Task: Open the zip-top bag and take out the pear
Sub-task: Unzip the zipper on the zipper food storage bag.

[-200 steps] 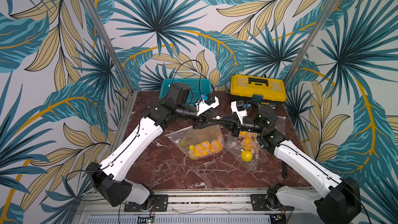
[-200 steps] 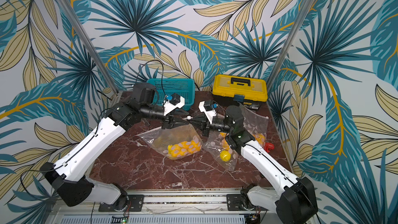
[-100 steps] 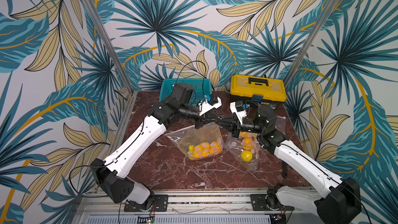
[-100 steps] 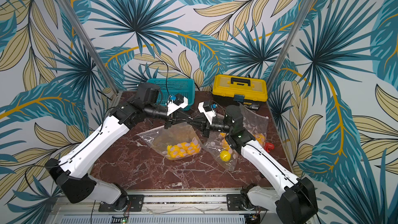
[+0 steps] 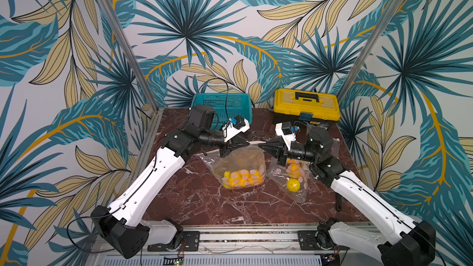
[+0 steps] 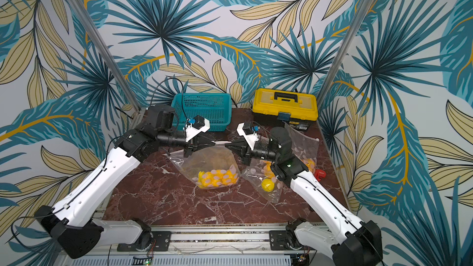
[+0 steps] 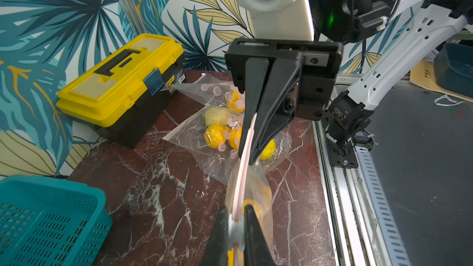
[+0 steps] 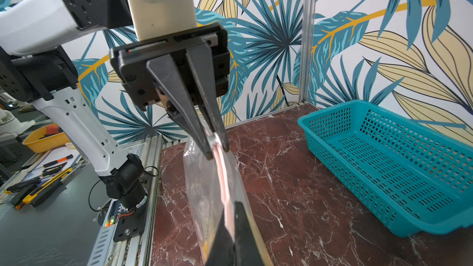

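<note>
Left gripper (image 5: 246, 144) and right gripper (image 5: 261, 146) both clamp bag (image 5: 240, 165) seal, facing; second bag (image 5: 291, 182) under right gripper.

Walls papered with teal and tan palm leaves (image 5: 184, 29) close the booth on three sides, joined by slanting aluminium corner posts (image 5: 120, 39). The bench (image 5: 204, 205) has a dark red marble top veined white, edged at the front by a metal rail (image 5: 245, 236). Past that rail, the wrist views show a grey tabletop (image 7: 422, 175), with a yellow tray (image 8: 43, 139) and hand tools (image 8: 38, 188) lying there. The light is even and bright.
</note>
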